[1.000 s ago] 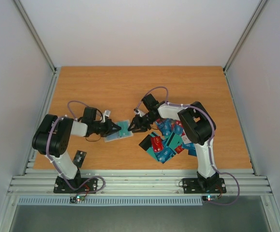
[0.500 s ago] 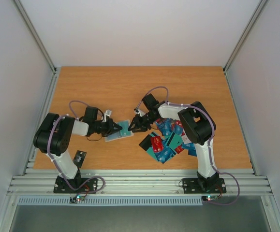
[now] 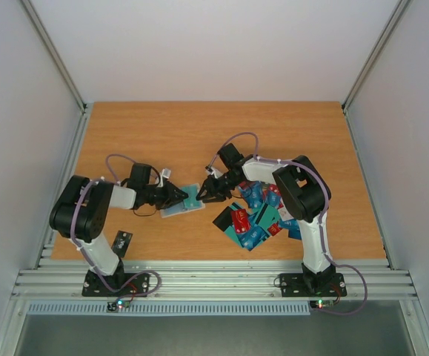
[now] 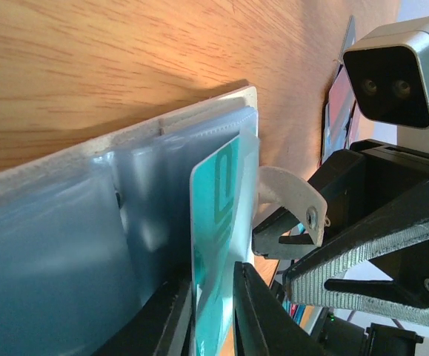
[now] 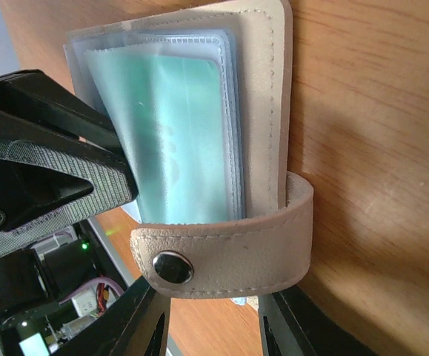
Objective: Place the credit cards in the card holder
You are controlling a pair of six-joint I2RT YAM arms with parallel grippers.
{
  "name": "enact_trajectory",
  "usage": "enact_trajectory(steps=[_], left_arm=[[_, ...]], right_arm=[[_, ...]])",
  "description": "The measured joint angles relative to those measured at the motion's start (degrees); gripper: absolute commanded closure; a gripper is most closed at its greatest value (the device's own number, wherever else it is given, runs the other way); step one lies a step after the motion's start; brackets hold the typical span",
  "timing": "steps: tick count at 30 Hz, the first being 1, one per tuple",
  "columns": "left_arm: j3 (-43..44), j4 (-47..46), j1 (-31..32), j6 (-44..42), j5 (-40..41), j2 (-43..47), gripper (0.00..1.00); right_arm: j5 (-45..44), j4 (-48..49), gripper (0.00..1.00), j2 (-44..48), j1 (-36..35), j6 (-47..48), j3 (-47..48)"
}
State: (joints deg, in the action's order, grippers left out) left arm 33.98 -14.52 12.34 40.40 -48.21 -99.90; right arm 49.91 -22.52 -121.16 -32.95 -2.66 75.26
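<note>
Within the card holder, a sleeved teal card, left pincer opening around it, right pincer apart astride the strap.

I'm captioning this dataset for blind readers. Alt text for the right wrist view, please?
An open cream card holder lies on a wooden table, a teal card in its clear sleeves. The black left gripper is opening at the card from the left, and the holder's snap strap loops across the fingers of the right gripper at the bottom.
</note>
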Motion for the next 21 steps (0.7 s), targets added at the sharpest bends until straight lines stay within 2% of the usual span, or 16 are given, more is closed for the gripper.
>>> enact_trajectory(steps=[5, 13, 21], left_arm=[[0.00, 3.08, 0.02, -0.44, 1.51, 2.08, 0.73], [0.76, 10.32, 0.07, -2.69, 3.63, 5.68, 0.54], [2.86, 23.93, 0.07, -6.27, 8.15, 13.79, 0.34]], right_arm=[[0.00, 0.02, 0.66, 0.00, 0.02, 0.00, 0.00], [-0.44, 0.33, 0.66, 1.38, 0.26, -0.02, -1.57], [-1.36, 1.73, 0.68, 4.87, 0.50, -0.22, -4.24]])
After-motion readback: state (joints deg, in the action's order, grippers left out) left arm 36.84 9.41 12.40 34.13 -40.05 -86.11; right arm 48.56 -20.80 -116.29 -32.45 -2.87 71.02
